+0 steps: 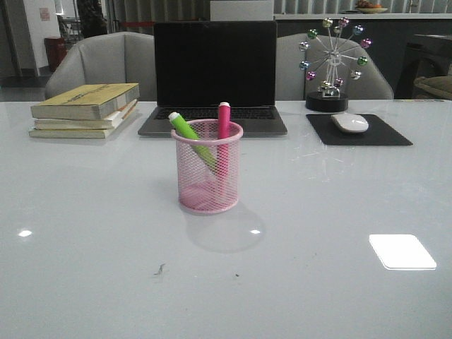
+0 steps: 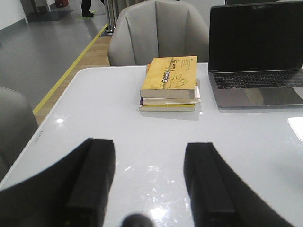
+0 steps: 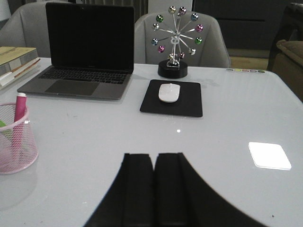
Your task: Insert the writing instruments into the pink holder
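Standing mid-table, well clear of every edge, the round pink wire-mesh holder has bare glossy white table all around it. Two markers sit inside: one lime green marker leaning toward the left edge, one hot pink marker nearly upright, both poking above the solid rim. Along the far edge: three stacked books, one open laptop, one mouse on a black pad, one ball-tipped desk toy. Left gripper hovers with jaws spread, holding nothing; right gripper has its jaws pressed together, empty.
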Robot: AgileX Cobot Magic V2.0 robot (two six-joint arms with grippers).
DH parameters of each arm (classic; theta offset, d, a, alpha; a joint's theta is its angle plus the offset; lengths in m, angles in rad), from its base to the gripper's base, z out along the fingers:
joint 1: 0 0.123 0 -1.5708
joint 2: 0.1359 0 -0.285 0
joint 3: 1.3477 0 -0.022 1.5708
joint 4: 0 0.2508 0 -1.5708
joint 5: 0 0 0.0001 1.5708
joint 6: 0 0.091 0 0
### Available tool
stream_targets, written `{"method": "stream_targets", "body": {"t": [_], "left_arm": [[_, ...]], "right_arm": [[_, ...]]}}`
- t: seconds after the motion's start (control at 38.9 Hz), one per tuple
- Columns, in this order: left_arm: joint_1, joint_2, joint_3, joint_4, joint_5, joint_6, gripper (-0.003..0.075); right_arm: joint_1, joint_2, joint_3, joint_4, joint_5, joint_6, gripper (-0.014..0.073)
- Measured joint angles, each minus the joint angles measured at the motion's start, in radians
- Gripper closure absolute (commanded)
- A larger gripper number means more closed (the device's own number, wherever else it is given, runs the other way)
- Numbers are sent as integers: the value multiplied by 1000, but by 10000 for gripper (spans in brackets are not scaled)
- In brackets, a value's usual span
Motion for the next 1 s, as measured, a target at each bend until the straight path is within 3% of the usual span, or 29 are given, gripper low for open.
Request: {"method": "stream_targets", "body": {"t": [0.33,0.67,1.0], "left_arm": [[0,0,0,0,0,0,318],[0,0,0,0,0,0,318],[0,0,0,1,0,0,318]], "right_arm": [[0,-159,219,6,-198,0,536],[0,-170,229,8,-68,0,536],[0,-170,229,8,-59,0,536]]}}
